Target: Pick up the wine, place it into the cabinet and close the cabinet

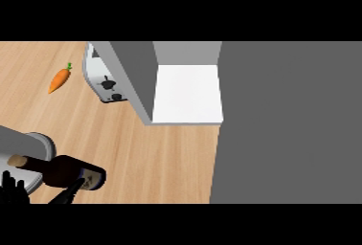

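Desk: light tan wood grain, fine lengthwise streaks. Carrot: orange, green top. Toaster: silvery white, black knobs. Cabinet: mid-grey walls, plain white inside. Cabinet door: flat darker grey, no pattern. Wine: near-black bottle, tan at the neck top, pale beige label with dark marks. Left hand: black. Round object on the desk: grey, with a lighter rim.
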`<control>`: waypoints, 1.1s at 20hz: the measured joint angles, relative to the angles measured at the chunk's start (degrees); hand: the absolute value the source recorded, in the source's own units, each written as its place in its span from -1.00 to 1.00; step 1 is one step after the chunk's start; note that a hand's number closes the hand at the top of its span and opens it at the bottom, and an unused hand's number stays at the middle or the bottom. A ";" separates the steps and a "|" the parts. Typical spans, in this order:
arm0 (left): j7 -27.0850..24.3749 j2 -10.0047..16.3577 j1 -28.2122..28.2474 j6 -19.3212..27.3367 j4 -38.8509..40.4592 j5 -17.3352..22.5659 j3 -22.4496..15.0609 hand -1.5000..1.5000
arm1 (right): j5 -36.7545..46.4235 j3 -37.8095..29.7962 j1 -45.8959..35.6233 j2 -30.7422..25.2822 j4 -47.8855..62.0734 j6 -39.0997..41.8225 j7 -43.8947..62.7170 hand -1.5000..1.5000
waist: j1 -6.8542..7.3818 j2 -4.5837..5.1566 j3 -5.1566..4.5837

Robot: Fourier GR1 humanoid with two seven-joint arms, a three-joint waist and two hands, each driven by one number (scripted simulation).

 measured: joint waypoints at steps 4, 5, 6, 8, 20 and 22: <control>-3.12 0.01 -2.22 -2.55 5.46 2.09 1.47 -1.00 | -0.12 0.26 -0.92 0.54 0.16 -0.50 0.36 -1.00 | 0.03 0.01 0.01; -4.03 -0.07 -2.88 -2.94 7.31 2.65 1.52 -1.00 | -0.06 0.58 -0.45 0.89 0.24 -0.20 -0.11 -1.00 | 0.02 0.04 -0.04; -4.26 -0.05 -3.71 -3.06 8.67 2.82 1.89 -1.00 | -0.14 0.03 0.38 0.72 0.23 0.56 -0.58 -1.00 | -0.03 0.06 -0.06; -4.46 -0.02 -4.68 -3.32 10.25 3.23 2.09 -1.00 | -0.31 -0.66 -0.16 0.35 0.11 0.21 0.29 -1.00 | -0.04 0.08 -0.09; -10.69 -0.19 -12.40 -7.96 24.31 8.70 5.06 1.00 | -0.70 -1.20 -3.26 -0.12 0.19 -0.79 2.95 -1.00 | -0.06 0.13 -0.16; -12.13 -0.26 -13.62 -9.79 26.45 11.32 5.02 1.00 | -0.70 -0.55 -2.04 0.53 0.14 -0.44 2.13 -1.00 | -0.18 0.10 -0.16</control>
